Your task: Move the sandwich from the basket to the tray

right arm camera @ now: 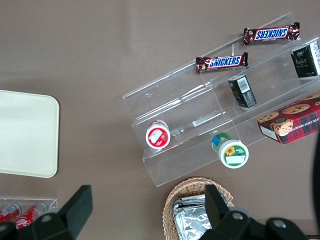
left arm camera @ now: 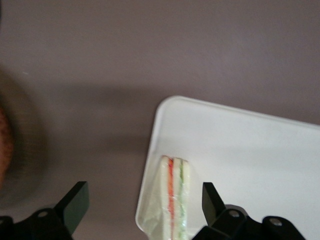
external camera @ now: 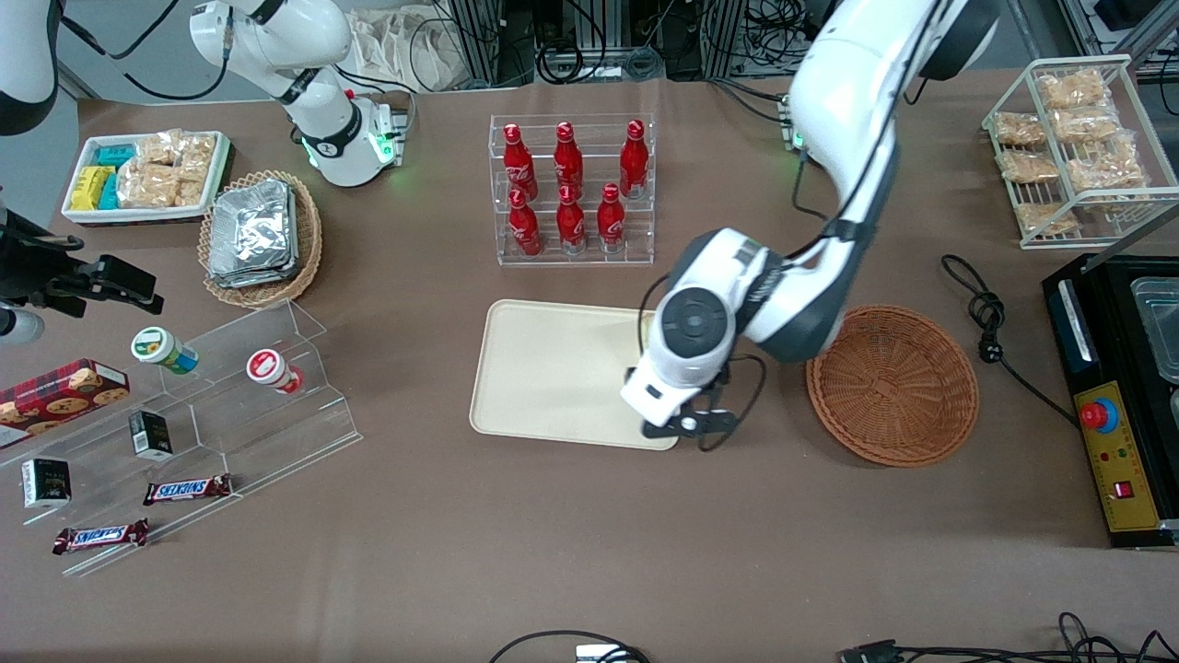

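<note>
The sandwich (left arm camera: 174,200), a clear-wrapped wedge with orange-red and green filling lines, rests on the cream tray (left arm camera: 240,150) at its rounded corner. It lies between the fingers of my left gripper (left arm camera: 144,192), which is open, with a gap on each side. In the front view the gripper (external camera: 689,425) hangs over the tray (external camera: 553,368) corner nearest the front camera, on the basket's side, and the wrist hides the sandwich. The round reddish-brown basket (external camera: 893,387) stands beside the tray toward the working arm's end, with nothing in it.
A clear rack of red bottles (external camera: 571,189) stands farther from the front camera than the tray. Acrylic steps with snacks (external camera: 230,396) and a pale wicker basket of foil packets (external camera: 260,235) lie toward the parked arm's end. A black machine (external camera: 1119,396) and cable (external camera: 990,322) sit beside the basket.
</note>
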You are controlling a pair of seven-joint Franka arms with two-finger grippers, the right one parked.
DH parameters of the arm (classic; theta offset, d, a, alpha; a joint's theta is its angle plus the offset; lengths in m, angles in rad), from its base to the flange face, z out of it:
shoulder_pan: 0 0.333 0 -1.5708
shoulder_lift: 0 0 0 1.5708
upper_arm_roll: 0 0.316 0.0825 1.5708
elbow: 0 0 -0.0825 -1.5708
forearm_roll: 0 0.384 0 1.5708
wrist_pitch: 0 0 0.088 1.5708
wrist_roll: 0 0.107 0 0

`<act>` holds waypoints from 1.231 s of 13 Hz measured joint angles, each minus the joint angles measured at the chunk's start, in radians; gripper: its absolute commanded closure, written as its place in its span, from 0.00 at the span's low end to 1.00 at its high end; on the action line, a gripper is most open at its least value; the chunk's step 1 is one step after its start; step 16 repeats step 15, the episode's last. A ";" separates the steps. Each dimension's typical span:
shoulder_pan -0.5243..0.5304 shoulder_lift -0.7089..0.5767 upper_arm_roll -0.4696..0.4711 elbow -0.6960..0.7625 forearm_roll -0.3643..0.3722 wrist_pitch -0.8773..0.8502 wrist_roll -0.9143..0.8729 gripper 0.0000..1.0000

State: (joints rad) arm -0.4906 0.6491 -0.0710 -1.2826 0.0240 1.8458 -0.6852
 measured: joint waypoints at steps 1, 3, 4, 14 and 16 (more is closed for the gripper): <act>0.027 -0.045 0.007 -0.021 0.000 -0.017 -0.010 0.01; 0.066 -0.198 0.021 -0.159 0.000 -0.006 -0.018 0.02; 0.078 -0.292 0.024 -0.256 0.000 0.009 -0.016 0.02; 0.420 -0.519 0.051 -0.465 -0.005 -0.067 0.472 0.00; 0.420 -0.519 0.055 -0.439 -0.005 -0.102 0.500 0.00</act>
